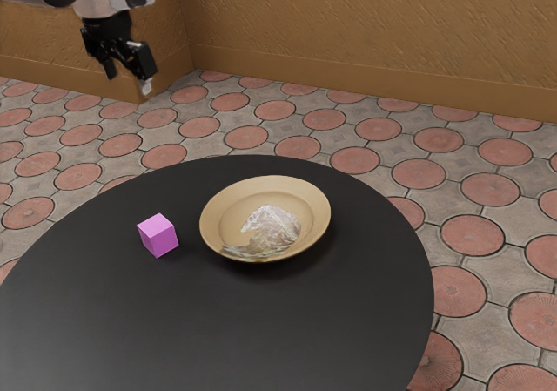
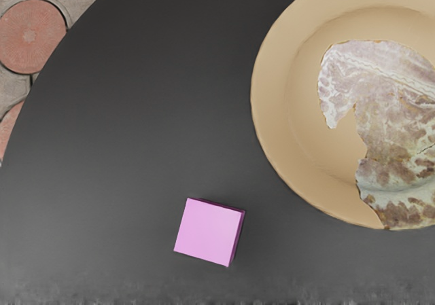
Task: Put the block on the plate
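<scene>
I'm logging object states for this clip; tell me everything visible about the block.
The block is a pink cube, plain and smooth-looking, with crisp edges; its material is unclear. It appears to rest flat on the black table, beside the plate but not touching it. The gripper hangs clear of the block.

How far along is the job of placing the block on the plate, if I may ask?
No step looks done: the pink block sits on the black table, beside the plate. Nothing is in hand: the open gripper hangs well clear of the block. Reaching, grasping, lifting and setting it on the plate are all left.
</scene>
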{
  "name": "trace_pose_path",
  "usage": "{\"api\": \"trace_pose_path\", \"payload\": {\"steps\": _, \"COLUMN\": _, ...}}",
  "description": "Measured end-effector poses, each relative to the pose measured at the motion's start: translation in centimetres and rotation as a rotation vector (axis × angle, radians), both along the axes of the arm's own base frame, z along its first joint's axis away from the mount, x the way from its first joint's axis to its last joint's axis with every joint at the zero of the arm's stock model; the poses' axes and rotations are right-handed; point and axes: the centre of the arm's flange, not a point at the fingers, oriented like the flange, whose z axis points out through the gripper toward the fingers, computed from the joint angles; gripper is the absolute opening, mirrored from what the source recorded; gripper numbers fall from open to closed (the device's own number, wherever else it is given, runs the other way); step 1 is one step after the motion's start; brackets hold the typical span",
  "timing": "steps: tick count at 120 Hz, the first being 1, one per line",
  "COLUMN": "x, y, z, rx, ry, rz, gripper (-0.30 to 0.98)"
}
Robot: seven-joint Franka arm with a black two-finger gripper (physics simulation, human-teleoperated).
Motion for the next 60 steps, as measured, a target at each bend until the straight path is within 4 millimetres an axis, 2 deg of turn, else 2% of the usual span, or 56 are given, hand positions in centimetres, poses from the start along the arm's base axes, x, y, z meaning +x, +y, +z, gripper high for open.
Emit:
{"api": "trace_pose_path", "payload": {"steps": 8, "x": -0.1, "y": -0.2, "z": 0.5, "rx": 0.01, "ry": 0.006, "rz": -0.007, "gripper": 0.69}}
{"api": "trace_pose_path", "payload": {"steps": 12, "x": 0.2, "y": -0.4, "z": -0.4, "rx": 0.014, "ry": 0.017, "rz": -0.015, "gripper": 0.69}}
{"api": "trace_pose_path", "payload": {"steps": 24, "x": 3.1, "y": -0.1, "z": -6.4, "rx": 0.027, "ry": 0.078, "rz": -0.049, "gripper": 0.69}}
{"api": "trace_pose_path", "payload": {"steps": 30, "x": 4.7, "y": 1.3, "z": -9.7, "rx": 0.026, "ry": 0.105, "rz": -0.048, "gripper": 0.69}}
{"api": "trace_pose_path", "payload": {"steps": 39, "x": 6.4, "y": 4.5, "z": -15.1, "rx": 0.008, "ry": 0.146, "rz": -0.028, "gripper": 0.69}}
{"api": "trace_pose_path", "payload": {"steps": 47, "x": 7.3, "y": 6.5, "z": -18.5, "rx": -0.01, "ry": 0.168, "rz": -0.019, "gripper": 0.69}}
{"api": "trace_pose_path", "payload": {"steps": 60, "x": 8.2, "y": 7.7, "z": -22.4, "rx": -0.034, "ry": 0.184, "rz": -0.035, "gripper": 0.69}}
